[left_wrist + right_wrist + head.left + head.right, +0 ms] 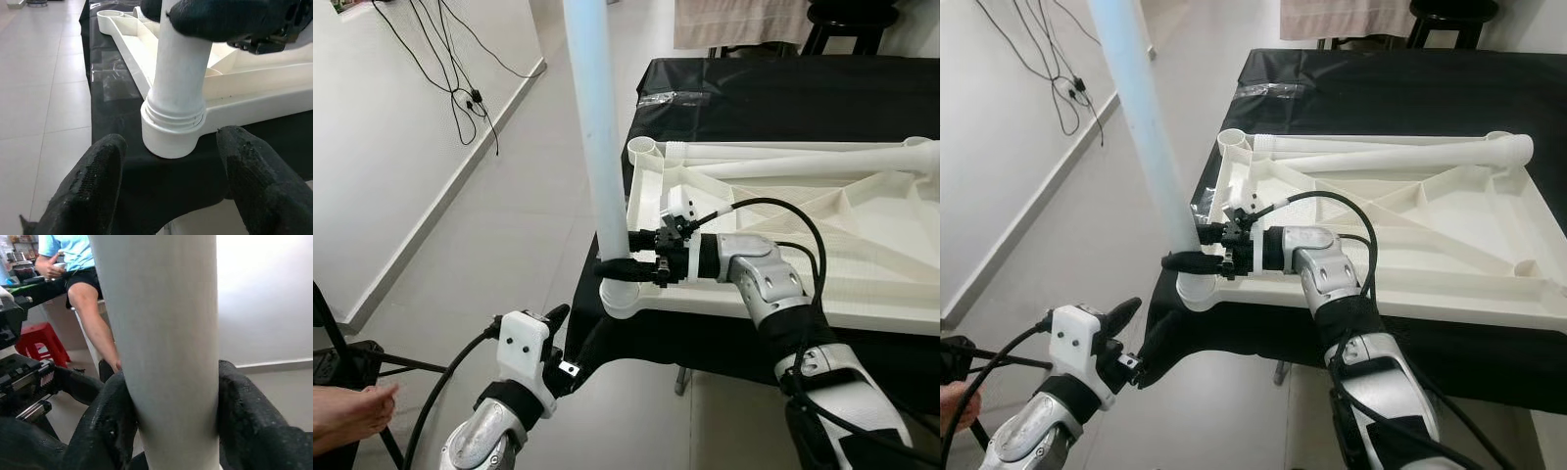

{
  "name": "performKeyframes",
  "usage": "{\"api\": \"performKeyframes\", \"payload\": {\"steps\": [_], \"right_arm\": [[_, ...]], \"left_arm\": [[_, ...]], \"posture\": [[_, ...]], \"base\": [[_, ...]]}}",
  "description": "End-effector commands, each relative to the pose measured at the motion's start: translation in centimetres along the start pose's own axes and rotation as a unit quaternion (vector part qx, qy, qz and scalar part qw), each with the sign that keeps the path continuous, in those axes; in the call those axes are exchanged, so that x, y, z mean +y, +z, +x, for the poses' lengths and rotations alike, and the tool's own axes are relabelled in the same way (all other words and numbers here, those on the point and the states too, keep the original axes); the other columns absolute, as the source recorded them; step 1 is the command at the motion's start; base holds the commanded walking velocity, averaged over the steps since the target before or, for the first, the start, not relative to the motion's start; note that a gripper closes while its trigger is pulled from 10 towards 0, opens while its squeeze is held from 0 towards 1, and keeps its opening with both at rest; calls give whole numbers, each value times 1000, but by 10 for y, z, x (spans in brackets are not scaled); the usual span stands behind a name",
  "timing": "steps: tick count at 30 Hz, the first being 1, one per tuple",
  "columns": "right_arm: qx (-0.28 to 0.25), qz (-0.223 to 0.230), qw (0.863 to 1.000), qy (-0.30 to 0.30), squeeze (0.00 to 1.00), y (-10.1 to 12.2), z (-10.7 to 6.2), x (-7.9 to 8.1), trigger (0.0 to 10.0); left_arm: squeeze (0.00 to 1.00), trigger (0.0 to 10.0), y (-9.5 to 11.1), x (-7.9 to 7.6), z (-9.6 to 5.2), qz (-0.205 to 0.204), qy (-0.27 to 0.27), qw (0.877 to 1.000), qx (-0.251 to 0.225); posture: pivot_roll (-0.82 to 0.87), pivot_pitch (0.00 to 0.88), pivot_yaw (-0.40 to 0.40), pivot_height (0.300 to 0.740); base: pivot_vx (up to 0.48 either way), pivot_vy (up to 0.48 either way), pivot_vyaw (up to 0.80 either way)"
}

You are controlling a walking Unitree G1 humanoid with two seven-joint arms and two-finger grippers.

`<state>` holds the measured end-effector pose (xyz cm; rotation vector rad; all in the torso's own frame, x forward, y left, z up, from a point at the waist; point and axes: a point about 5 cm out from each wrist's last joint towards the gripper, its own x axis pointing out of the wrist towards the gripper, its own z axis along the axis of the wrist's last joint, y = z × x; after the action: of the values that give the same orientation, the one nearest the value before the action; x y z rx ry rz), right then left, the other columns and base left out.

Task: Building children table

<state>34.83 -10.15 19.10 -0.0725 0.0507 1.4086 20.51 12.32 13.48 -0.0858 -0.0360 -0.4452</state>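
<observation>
Low beside the surface's near corner, the left claw [563, 343] hangs with its fingers [93, 191] spread apart and holding nothing, aimed nearly level at the corner socket [171, 134] from just in front of it. Just beyond, the right claw [619, 266] is clamped on the leg [599, 127], a long white tube standing upright, gripped a little above where it meets the socket; the right wrist view shows black pads pressed on either side of the tube. The step in hand looks like seating this leg in the upturned tabletop [862, 259]: the left wrist view shows ridged rings at the leg's foot sitting at the socket's rim, so it appears entered but perhaps not fully home. Finishing would call for a firm turn or push down along the tube's own line while the tabletop is kept from sliding, a job the free left claw could take at the corner. The tabletop is a white moulded plastic piece lying underside up, ribbed with diagonal braces, resting on a surface [783, 88] draped in black cloth, its near corner at the edge. More white tubes [803, 162] lie across its far side, near another open socket [643, 148]. A person's foot [347, 411] rests low at the left.
</observation>
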Motion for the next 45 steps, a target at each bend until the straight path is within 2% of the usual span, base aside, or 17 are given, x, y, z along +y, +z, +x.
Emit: {"api": "performKeyframes", "payload": {"steps": [1, 5, 6, 7, 9, 17, 18, 19, 20, 22, 23, 25, 29, 31, 40, 41, 45], "right_arm": [[-4, 24, 1000, 15, 0, -11, 0, 5, 0], [37, 30, 994, -103, 0, -33, -14, 16, 0], [49, 88, 934, -344, 0, -51, -12, 19, 0], [49, 88, 934, -344, 0, -51, -12, 19, 0], [80, 107, 888, -440, 0, -67, -3, 52, 0], [92, 36, 907, -409, 0, -60, 1, 32, 0], [87, 30, 908, -409, 0, -56, 7, 27, 8510], [87, 30, 908, -409, 0, -56, 7, 27, 8510], [73, 28, 915, -395, 263, -51, 14, 24, 10000], [73, 28, 915, -395, 263, -51, 14, 24, 10000], [54, 30, 926, -373, 1000, -44, 20, 20, 10000], [54, 30, 926, -373, 1000, -44, 20, 20, 10000], [-12, 31, 973, -227, 1000, -22, 36, 23, 10000], [-38, 16, 994, -101, 0, -8, 39, 26, 10000], [-13, 8, 1000, -4, 0, 3, 45, 6, 9137], [-8, 15, 1000, 6, 0, 2, 45, 5, 0], [0, 24, 999, 38, 0, 0, 43, 3, 0]], "left_arm": [[0, 10000, -4, 2, -2, 2, 6, 1000, 9], [0, 10000, -6, 2, -2, 4, 8, 1000, 10], [0, 10000, -7, 4, -3, -3, 11, 1000, 10], [0, 10000, -7, 4, -3, -3, 11, 1000, 10], [0, 10000, -6, 6, -3, -14, 12, 1000, 8], [0, 10000, -5, 5, 4, -18, 0, 1000, 6], [0, 10000, -5, 6, 4, -12, 7, 1000, 6], [0, 10000, -5, 6, 4, -12, 7, 1000, 6], [0, 10000, -4, 6, 3, -6, 13, 1000, 5], [0, 10000, -4, 6, 3, -6, 13, 1000, 5], [0, 10000, -4, 6, 3, -3, 17, 1000, 5], [0, 10000, -4, 6, 3, -3, 17, 1000, 5], [0, 10000, -5, 5, 5, -3, 13, 1000, 6], [0, 10000, -6, 5, 8, -5, 8, 1000, 5], [0, 10000, -8, 4, 10, -6, 8, 1000, 5], [0, 10000, -8, 4, 10, -6, 9, 1000, 4], [0, 10000, -9, 3, 9, -7, 11, 1000, 4]], "posture": [[-18, 104, 65, 740], [-39, 113, 51, 740], [-61, 122, 54, 740], [-61, 122, 54, 740], [-64, 138, 65, 740], [-48, 120, 44, 740], [-51, 129, 51, 740], [-51, 129, 51, 740], [-47, 127, 52, 740], [-47, 127, 52, 740], [-41, 126, 51, 740], [-41, 126, 51, 740], [-43, 116, 53, 740], [-41, 113, 51, 740], [-20, 104, 29, 740], [-18, 104, 29, 740], [-16, 105, 25, 740]], "base": [[0, 0, 0], [0, 0, 0], [0, 0, 0], [0, 0, 0], [0, 0, 0], [0, 0, 0], [0, 0, 0], [0, 0, 0], [0, 0, 0], [0, 0, 0], [0, 0, 0], [0, 0, 0], [0, 0, 0], [0, 0, 0], [0, 0, 0], [0, 0, 0], [0, 0, 0]]}}
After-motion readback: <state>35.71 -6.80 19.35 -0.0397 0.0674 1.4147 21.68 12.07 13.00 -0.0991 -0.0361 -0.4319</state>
